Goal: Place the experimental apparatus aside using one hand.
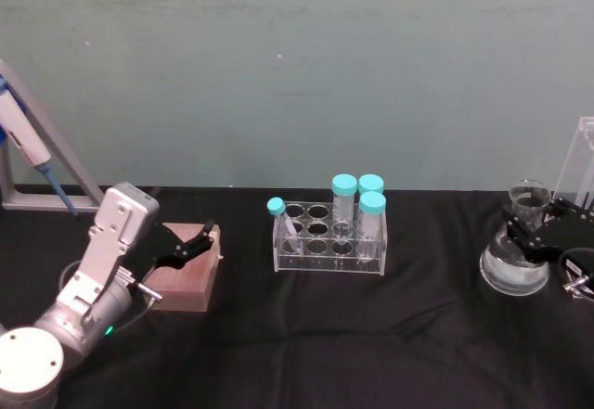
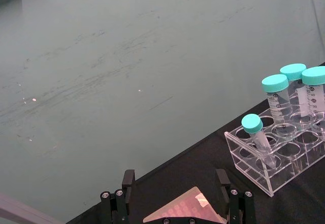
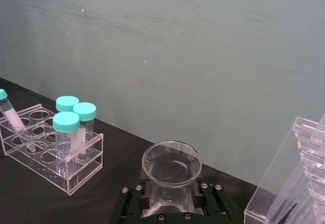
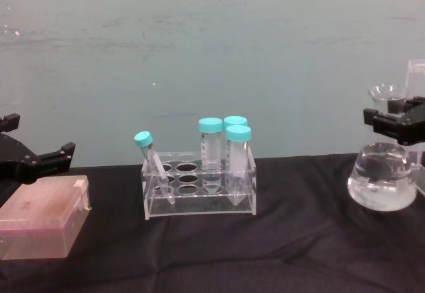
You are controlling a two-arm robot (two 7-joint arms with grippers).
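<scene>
The conical glass flask (image 1: 513, 262) with clear liquid is at the table's far right. My right gripper (image 1: 531, 233) is shut on its neck, just under the rim. In the right wrist view the flask's round mouth (image 3: 171, 159) sits between the black fingers (image 3: 133, 199). From the chest, the flask's body (image 4: 384, 181) hangs a little above the black cloth with the right gripper (image 4: 390, 121) around the neck. The clear acrylic stand (image 1: 585, 163) rises right behind the flask. My left gripper (image 1: 190, 244) hangs open over a pink box at the left.
A clear tube rack (image 1: 329, 240) with several teal-capped tubes stands mid-table. The pink box (image 1: 187, 277) lies at the left. A blue and white pipette (image 1: 26, 145) leans on a grey stand at the back left. The acrylic stand (image 3: 292, 183) is close beside the flask.
</scene>
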